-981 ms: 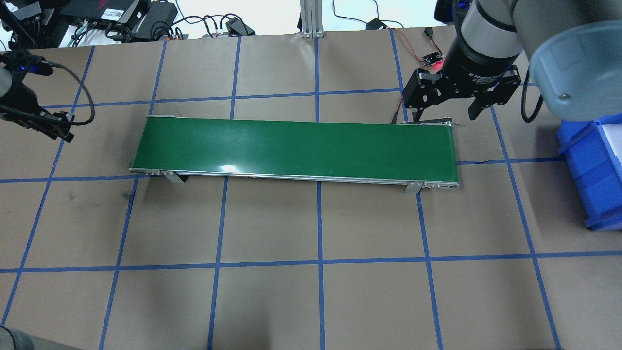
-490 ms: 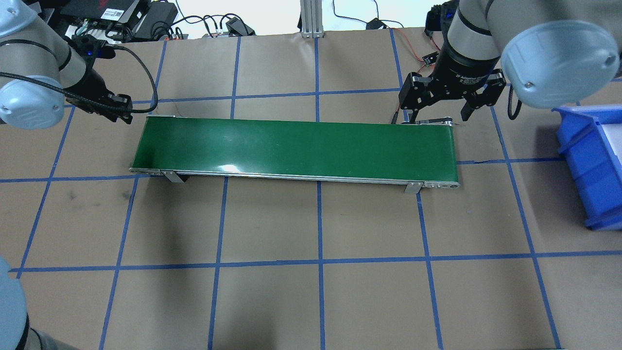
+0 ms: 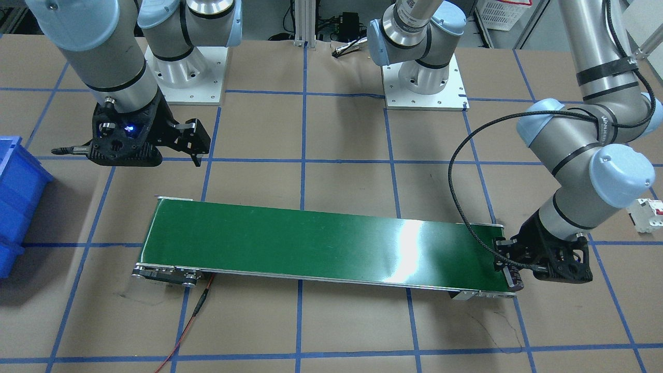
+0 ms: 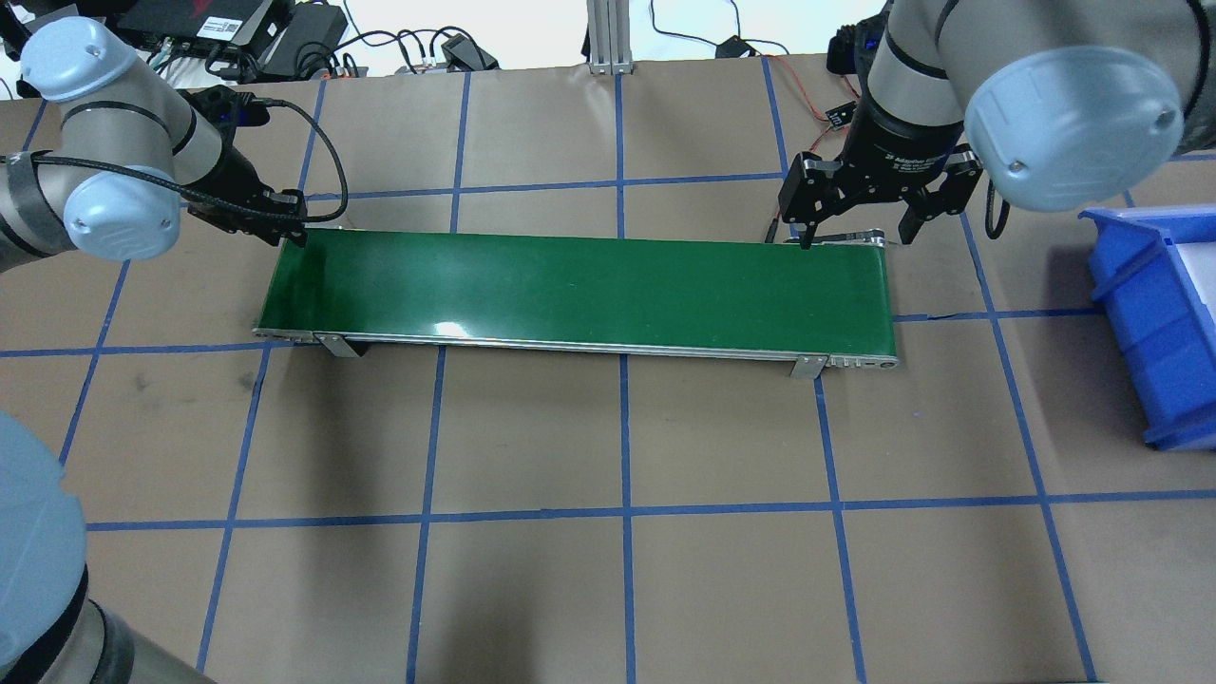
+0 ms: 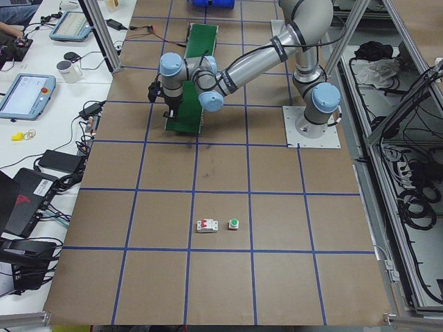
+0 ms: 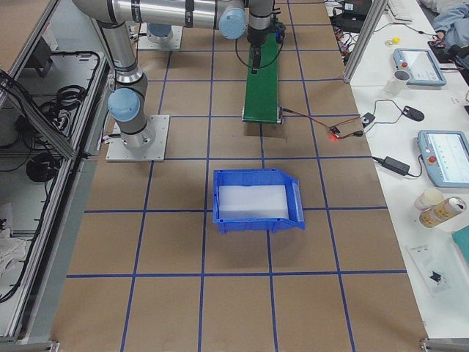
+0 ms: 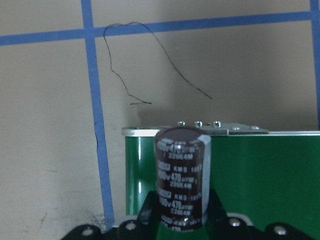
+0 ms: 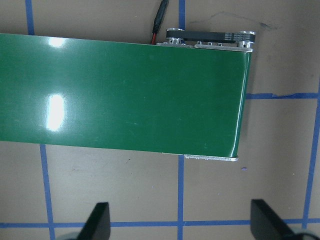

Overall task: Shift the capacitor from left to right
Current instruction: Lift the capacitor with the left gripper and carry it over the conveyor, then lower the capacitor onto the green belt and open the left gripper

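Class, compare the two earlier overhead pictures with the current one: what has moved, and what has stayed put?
The left hand, shut on the capacitor, swung in from the table's left edge to the left end of the green conveyor belt. The right hand, open, edged slightly leftward at the belt's right end. The belt and the blue bin stayed where they were.

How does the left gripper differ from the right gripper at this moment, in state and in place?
The left gripper is shut on the capacitor; the right gripper is open and holds nothing. The left gripper is at the left end of the green belt; the right gripper is near its right end. Both are black.
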Action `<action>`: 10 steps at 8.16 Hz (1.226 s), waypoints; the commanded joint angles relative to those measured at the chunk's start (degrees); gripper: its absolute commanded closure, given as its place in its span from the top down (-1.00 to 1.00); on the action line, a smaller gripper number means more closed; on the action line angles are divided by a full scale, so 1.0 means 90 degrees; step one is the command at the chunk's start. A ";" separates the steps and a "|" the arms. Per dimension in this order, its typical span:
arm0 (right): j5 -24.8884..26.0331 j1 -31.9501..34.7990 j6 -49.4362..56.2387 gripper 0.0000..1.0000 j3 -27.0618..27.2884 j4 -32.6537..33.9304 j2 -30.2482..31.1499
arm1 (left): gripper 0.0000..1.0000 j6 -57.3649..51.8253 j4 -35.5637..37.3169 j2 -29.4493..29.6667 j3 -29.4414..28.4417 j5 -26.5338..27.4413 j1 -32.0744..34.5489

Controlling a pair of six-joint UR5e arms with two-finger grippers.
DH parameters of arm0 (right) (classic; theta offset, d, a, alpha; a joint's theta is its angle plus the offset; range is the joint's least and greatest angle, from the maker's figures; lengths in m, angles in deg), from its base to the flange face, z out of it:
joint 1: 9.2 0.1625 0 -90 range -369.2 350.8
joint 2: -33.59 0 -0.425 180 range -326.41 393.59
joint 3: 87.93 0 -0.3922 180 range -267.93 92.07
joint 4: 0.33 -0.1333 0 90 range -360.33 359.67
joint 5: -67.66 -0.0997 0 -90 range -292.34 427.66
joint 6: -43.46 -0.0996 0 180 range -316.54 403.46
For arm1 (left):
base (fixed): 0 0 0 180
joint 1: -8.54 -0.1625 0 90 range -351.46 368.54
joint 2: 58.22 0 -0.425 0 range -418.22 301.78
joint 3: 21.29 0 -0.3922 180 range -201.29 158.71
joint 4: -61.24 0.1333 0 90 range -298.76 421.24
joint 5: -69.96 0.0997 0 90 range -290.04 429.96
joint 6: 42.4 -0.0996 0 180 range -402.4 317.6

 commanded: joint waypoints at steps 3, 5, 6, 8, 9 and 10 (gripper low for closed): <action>0.0019 0.0000 0.0007 1.00 0.0028 0.0008 -0.0118 | -1.00 0.0267 -0.0611 -0.0018 0.0047 0.0210 0.0005; 0.0009 0.0000 0.0007 1.00 0.0028 0.0008 -0.0128 | -0.66 0.0734 -0.0874 -0.0019 0.0018 0.0172 0.0006; 0.0009 0.0000 0.0007 1.00 0.0028 0.0018 -0.0147 | -0.33 0.0931 -0.0885 0.0001 0.0018 0.0152 0.0025; 0.0009 0.0000 0.0007 1.00 0.0028 0.0018 -0.0176 | 0.99 0.0972 -0.1031 -0.0086 0.0028 0.0161 0.0054; 0.0009 0.0000 0.0007 1.00 0.0019 0.0018 -0.0167 | 1.00 0.1088 -0.1245 -0.0164 -0.0011 0.0152 0.0093; 0.0009 0.0000 0.0007 1.00 0.0028 0.0028 -0.0167 | 1.00 0.1437 -0.1266 -0.0445 -0.0011 0.0152 0.0267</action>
